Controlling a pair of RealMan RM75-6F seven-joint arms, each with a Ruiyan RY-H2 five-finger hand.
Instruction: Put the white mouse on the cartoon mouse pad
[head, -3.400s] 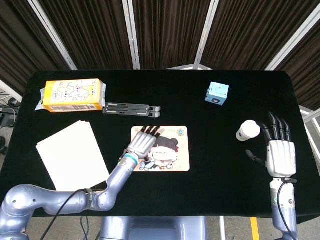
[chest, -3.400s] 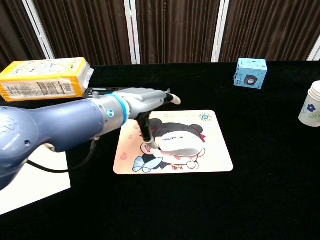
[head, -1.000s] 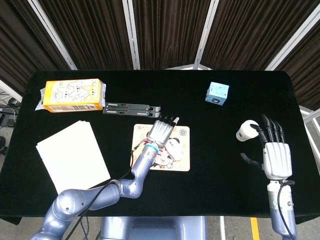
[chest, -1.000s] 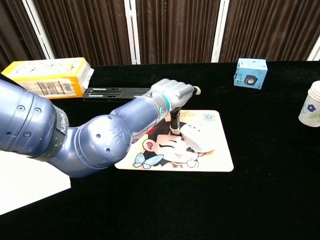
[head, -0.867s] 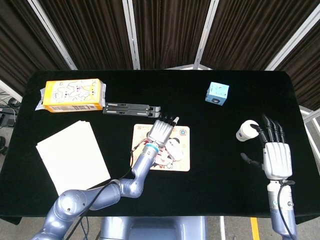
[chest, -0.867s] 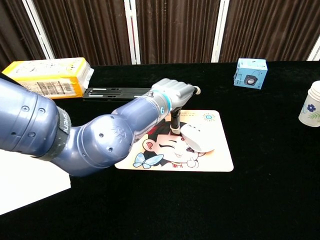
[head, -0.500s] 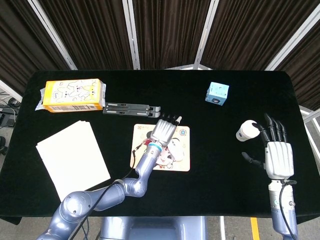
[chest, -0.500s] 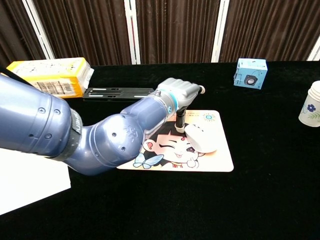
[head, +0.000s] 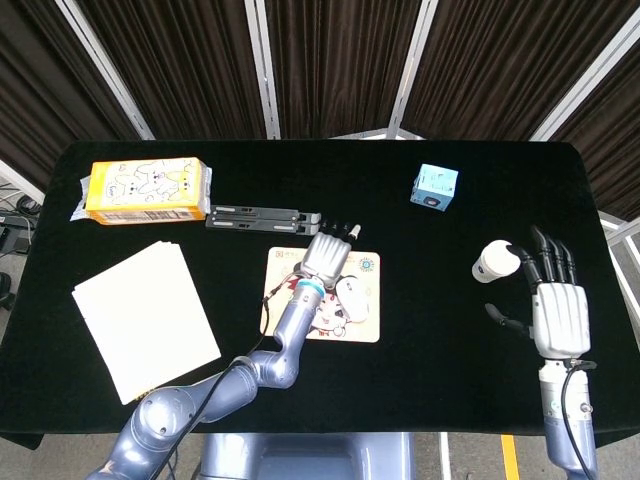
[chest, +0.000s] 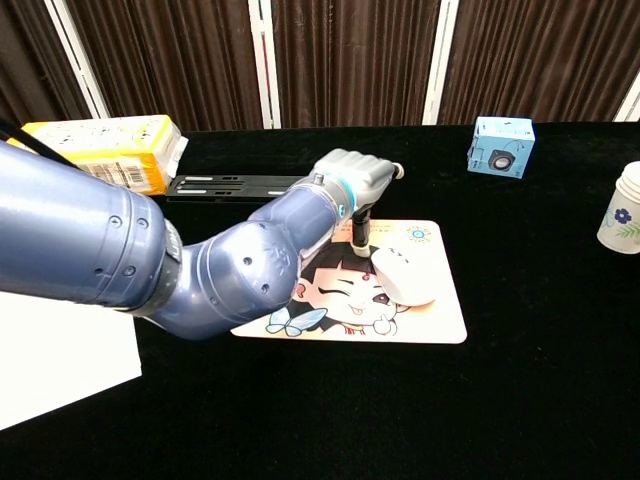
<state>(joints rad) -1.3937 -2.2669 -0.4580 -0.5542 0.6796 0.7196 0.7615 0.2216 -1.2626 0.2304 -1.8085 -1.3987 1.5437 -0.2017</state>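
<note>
The white mouse (head: 350, 292) (chest: 403, 277) lies on the right half of the cartoon mouse pad (head: 285, 318) (chest: 425, 322). My left hand (head: 327, 256) (chest: 355, 176) hovers over the pad's far edge, just behind and left of the mouse. Its fingers stretch forward and hold nothing. One finger (chest: 360, 236) hangs down to the mouse's rear-left edge; whether it touches I cannot tell. The left forearm covers much of the pad's left side in the chest view. My right hand (head: 560, 303) is held up far right with its fingers spread, out of the chest view.
A paper cup (head: 497, 262) (chest: 624, 208) stands just left of the right hand. A blue cube (head: 434, 186) (chest: 501, 146) sits at the back right. A black folded stand (head: 263, 218), a yellow box (head: 148, 190) and white paper (head: 145, 318) lie left.
The left hand has moved right and further back across the pad, and the mouse has slid with it from the pad's middle to its right half. The right hand has hardly shifted.
</note>
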